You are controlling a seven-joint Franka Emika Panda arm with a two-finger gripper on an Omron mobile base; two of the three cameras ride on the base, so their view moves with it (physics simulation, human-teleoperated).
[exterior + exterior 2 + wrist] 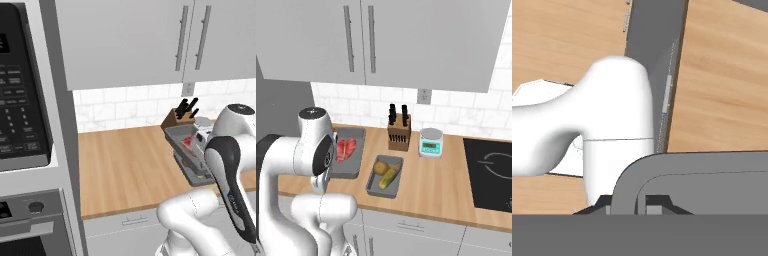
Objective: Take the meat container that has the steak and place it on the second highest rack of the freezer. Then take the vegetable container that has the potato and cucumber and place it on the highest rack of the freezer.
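The meat container [355, 150] is a grey tray holding the red steak [346, 149]; it also appears as the meat container [178, 136] with the steak [188, 141], looking tilted and slightly raised above the counter. My gripper [630, 206] is shut on the tray's rim [662, 167], which runs between the two dark fingertips. To its right lies the vegetable container [385, 176] with the potato [381, 166] and the cucumber [390, 176]. The same vegetable container [191, 171] is partly covered by my arm. The freezer and its racks are out of view.
A knife block [398, 131] and a small kitchen scale [430, 142] stand at the back of the wooden counter [125, 165]. A black cooktop [490, 175] lies at the right. The black-fronted oven stack [22, 125] rises at the left, with wall cabinets [130, 40] overhead.
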